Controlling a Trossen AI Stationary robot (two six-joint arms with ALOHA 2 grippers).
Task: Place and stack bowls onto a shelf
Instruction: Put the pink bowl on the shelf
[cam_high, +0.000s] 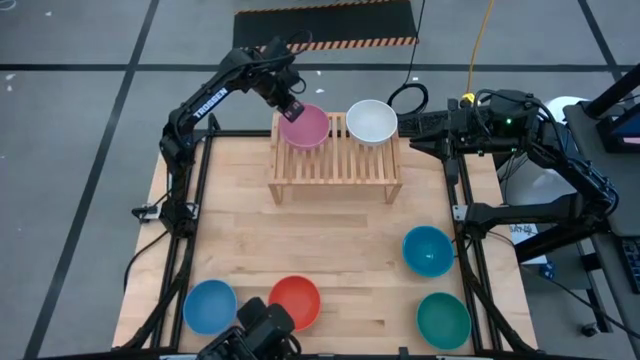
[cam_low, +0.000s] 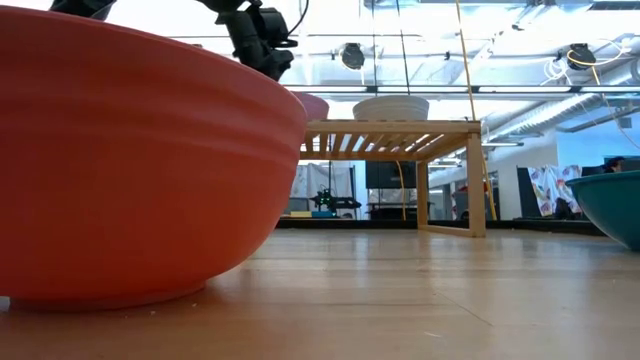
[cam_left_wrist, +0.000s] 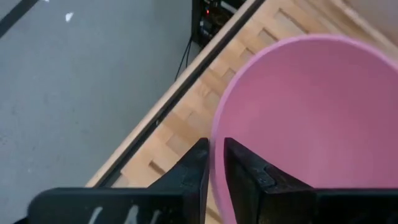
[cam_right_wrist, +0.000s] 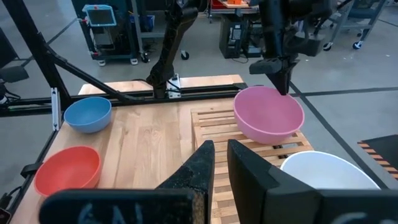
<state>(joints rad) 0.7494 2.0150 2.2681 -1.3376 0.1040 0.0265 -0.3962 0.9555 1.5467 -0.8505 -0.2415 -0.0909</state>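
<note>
1. My left end effector (cam_high: 293, 107) reaches over the far left corner of the shelf (cam_high: 335, 165), and its fingers (cam_left_wrist: 198, 167) pinch the rim of the pink bowl (cam_high: 305, 127), one finger outside the wall and one inside.
2. The pink bowl sits over that far left part of the slatted top; in the right wrist view it looks slightly tilted, and I cannot tell whether its base rests fully on the bars.
3. The white bowl (cam_high: 372, 121) stands upright on the shelf's far right corner, just beside the pink one.
4. My right end effector (cam_right_wrist: 221, 163) waits above the tabletop's far right part, facing the shelf, with its fingers close together and nothing between them.
5. On the tabletop (cam_high: 340, 240), the teal-blue bowl (cam_high: 428, 250) and the green bowl (cam_high: 443, 320) sit along the right side, the green one nearer the front edge.
6. The blue bowl (cam_high: 210, 306) and the red bowl (cam_high: 296, 302) sit side by side at the front left, well apart from the shelf.
</note>
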